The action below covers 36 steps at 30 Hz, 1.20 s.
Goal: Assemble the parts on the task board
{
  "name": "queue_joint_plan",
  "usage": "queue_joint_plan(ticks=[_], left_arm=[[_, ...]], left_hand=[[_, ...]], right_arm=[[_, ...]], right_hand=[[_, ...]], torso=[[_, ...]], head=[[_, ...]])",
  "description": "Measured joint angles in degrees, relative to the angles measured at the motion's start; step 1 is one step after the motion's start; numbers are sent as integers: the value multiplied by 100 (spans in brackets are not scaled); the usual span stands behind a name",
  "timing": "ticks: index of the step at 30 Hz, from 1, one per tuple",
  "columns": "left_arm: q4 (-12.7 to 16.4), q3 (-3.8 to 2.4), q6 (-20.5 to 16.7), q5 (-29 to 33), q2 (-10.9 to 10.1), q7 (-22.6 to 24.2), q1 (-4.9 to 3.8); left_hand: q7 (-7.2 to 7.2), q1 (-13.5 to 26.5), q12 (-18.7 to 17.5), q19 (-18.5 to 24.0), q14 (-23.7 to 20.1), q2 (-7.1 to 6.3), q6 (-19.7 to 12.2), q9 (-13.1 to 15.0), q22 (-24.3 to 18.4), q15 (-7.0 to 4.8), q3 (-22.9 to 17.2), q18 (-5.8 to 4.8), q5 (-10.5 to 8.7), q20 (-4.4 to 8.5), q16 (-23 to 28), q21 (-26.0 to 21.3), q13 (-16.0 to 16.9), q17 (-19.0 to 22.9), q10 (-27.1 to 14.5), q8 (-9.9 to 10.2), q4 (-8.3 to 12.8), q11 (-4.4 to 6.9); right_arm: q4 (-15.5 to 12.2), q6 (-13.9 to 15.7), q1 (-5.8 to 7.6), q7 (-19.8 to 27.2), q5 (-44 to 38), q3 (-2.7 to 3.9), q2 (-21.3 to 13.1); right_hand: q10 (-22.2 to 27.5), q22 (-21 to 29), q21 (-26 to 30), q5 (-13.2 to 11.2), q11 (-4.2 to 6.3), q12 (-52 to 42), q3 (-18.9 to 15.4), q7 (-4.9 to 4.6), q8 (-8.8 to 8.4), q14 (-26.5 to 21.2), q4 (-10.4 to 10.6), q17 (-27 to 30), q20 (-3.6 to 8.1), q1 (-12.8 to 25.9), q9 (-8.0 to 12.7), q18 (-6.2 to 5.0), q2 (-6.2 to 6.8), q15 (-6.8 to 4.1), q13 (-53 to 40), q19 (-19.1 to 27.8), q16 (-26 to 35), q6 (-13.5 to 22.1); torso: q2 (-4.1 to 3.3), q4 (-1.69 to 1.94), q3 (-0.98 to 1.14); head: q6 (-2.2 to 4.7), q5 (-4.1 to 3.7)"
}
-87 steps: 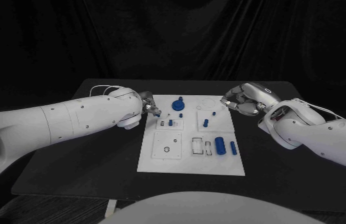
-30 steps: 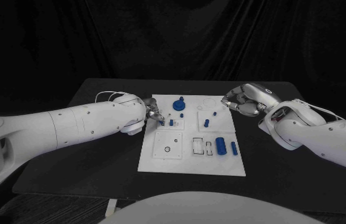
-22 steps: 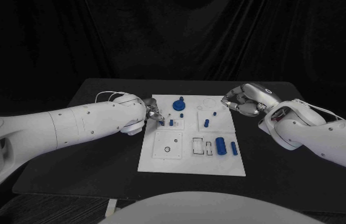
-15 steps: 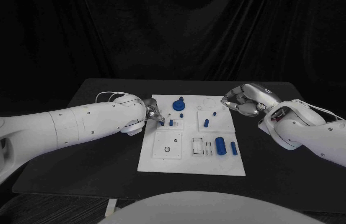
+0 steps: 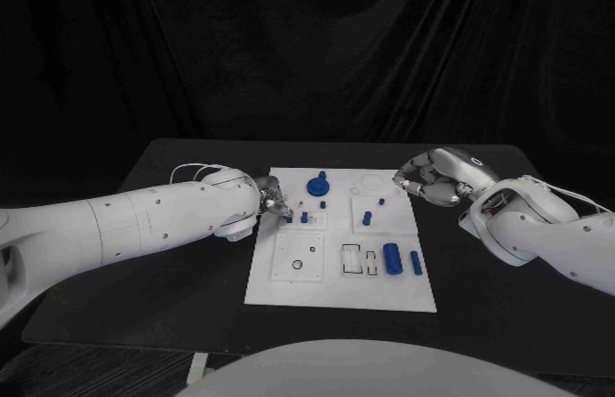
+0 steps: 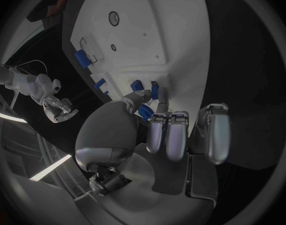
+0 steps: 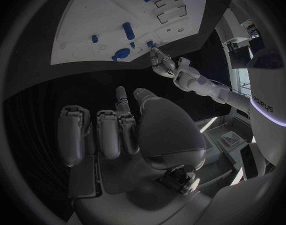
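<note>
Left robot hand (image 5: pixel 268 201) at the task board's (image 5: pixel 341 292) left edge, fingertips on a small blue part (image 5: pixel 289 218), now nearer than 2.9 s ago; grip uncertain; right robot hand (image 5: pixel 428 178) unchanged, fingers curled, holding nothing, beside the far right corner; board mid-surface (image 5: pixel 154 290).

Lighting: dim, black backdrop; white task board (image 5: pixel 339 277) brightest, no glare. Table (image 5: pixel 154 264) nearly lost in shadow. Wrist views: strong fisheye bending at rims, dark circular frame, soft focus.
</note>
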State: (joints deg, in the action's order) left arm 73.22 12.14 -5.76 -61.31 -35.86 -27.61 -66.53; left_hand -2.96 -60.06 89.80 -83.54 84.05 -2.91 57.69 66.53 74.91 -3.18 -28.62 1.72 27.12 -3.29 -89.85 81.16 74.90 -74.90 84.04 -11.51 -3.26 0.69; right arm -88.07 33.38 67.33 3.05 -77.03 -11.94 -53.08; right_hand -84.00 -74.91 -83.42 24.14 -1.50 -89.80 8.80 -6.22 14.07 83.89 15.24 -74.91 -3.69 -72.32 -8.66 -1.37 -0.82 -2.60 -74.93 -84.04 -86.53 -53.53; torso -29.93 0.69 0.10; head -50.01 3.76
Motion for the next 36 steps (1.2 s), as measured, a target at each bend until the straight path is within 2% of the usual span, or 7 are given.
queue_joint_plan(ticks=[36], left_arm=[[68, 1, 7, 3, -92, 106, 28]], left_hand=[[19, -28, 0, 6, 0, -23, -11, 28, -1, 0, -50, 0, -24, 6, 0, -45, 0, -2, 0, -30, 50, 0]], right_arm=[[17, -8, -22, -19, 1, 0, 11]], right_hand=[[0, -4, 0, 0, 0, 0, 0, 0, -22, 0, 0, 0, 0, 0, 4, 0, 0, 0, 2, 0, 0, 0]], torso=[[2, 0, 0]], head=[[0, 32]])
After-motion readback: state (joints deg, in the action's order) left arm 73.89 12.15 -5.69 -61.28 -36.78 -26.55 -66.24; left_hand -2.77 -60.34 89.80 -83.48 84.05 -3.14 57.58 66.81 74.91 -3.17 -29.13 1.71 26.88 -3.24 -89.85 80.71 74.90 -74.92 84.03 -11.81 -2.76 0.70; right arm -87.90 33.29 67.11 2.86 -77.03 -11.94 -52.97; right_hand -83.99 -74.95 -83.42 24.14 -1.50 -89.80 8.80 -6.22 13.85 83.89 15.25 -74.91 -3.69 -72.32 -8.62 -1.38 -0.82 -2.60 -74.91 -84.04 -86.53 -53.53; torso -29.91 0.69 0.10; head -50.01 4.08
